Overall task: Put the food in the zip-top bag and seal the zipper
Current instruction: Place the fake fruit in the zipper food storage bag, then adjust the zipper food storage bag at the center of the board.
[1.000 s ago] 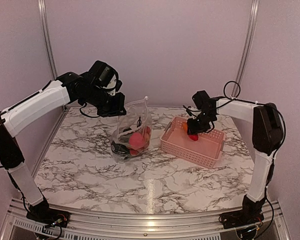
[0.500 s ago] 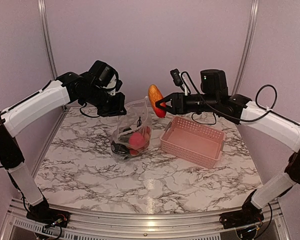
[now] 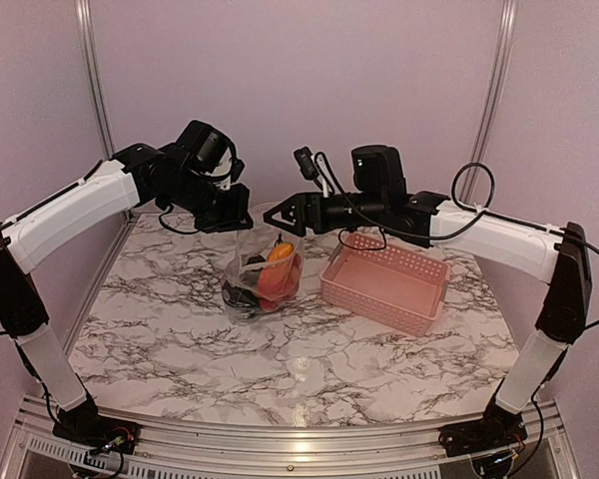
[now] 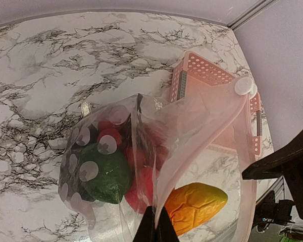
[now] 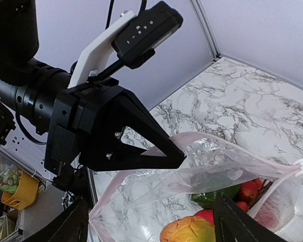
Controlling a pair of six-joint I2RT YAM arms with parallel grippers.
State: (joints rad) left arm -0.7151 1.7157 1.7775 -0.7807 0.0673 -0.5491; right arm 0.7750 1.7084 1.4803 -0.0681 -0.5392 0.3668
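Left gripper – jaws together, clamped on one lip of the bag and holding it upright by that edge above the bench.

Bag – clear, thin and crinkled, with its base resting on the bench near the middle. The mouth gapes on the side facing the right arm. The film looks limp and slick, and I judge it would fold or slip under a loose pinch. It has no stiffness of its own, so it stands only because the lip is held.

Food – inside the bag. The mango lies uppermost, with a green piece and red berries beneath it. All are small toys, likely light and hard-skinned, so crushing is of little concern.

Zipper – runs along the mouth edge and is unsealed. It is the firmest line on the bag and the proper place to take hold, pinching at one end and pressing along it. The side walls would only stretch.

Right gripper – fingers apart and holding nothing, poised just above the open mouth.

Basket – on the bench just right of the bag. No food shows in it from the top view.
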